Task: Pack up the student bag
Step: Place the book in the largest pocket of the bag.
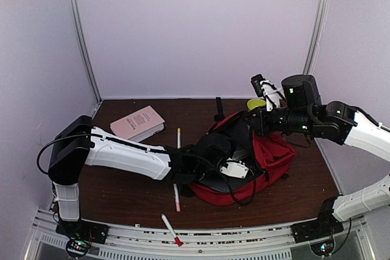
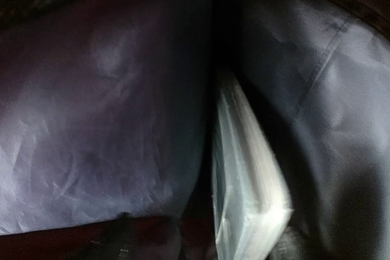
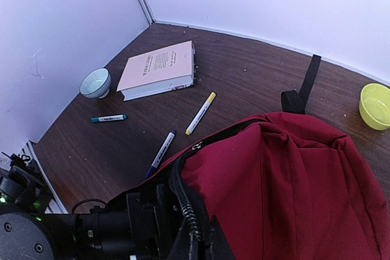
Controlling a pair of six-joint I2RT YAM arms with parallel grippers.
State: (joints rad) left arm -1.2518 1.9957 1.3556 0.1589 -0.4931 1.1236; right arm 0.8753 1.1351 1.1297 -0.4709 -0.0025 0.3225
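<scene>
The student bag [image 1: 271, 153], a big red backpack, lies in the middle of the table with its mouth open to the left. My right gripper [image 3: 210, 251] is shut on the bag's black zipper edge and holds the top flap [image 3: 286, 181] up. My left arm [image 1: 128, 156] reaches into the mouth, so its gripper is hidden from above. Inside, the left wrist view shows grey lining [image 2: 97, 126] and a white-edged book [image 2: 244, 193] standing on end. My left gripper [image 2: 207, 245] shows only as dim fingertips set wide apart, the book loose between them.
On the table lie a pink book [image 1: 138, 123], a yellow-capped marker [image 1: 178, 137], a pink marker [image 1: 177, 198] and a red marker [image 1: 170, 229]. A yellow bowl [image 1: 256, 104] and a black strap [image 1: 218, 109] sit behind the bag. A pale bowl [image 3: 95, 82], a teal marker [image 3: 108, 118] and a blue marker [image 3: 161, 152] lie left.
</scene>
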